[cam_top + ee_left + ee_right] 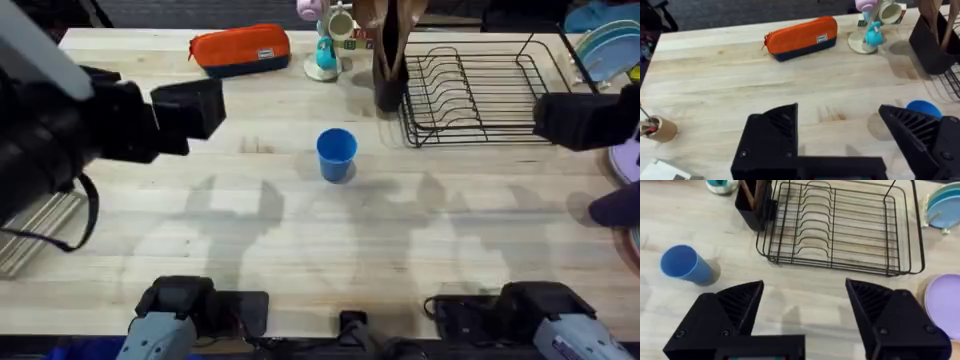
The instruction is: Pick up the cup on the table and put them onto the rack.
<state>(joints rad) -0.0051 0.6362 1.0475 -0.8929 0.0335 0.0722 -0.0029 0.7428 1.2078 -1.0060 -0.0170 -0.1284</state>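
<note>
Overhead view: cup (336, 154) upright on the table (250, 230), open mouth up, long axis vertical, mid-table, just off the rack's (480, 90) near-left corner, not touching.
Overhead, left gripper (200, 108): large dark blur at far left; fingertip gap hard to make out here; cup well apart to its right.
Overhead, right gripper (560, 120): dark mass over the rack's right end, cut off by the edge; fingers can't be read here.
Overhead, extras: orange pouch (240, 48) at the far edge; dark utensil holder (390, 75) against the rack's left side, top cropped.

Left wrist view: left gripper (840, 127) fingers spread wide apart, nothing between; cup (923, 107) mostly hidden behind one finger (920, 132), just its blue rim showing.

Right wrist view: right gripper (805, 302) fingers wide apart, empty; cup (685, 264) outside the gap, beyond the tip of one finger (722, 315), near it, mouth tilted toward the camera.
Right wrist, rack (840, 230): ahead of the fingertips, slots bare, far rim cropped.
</note>
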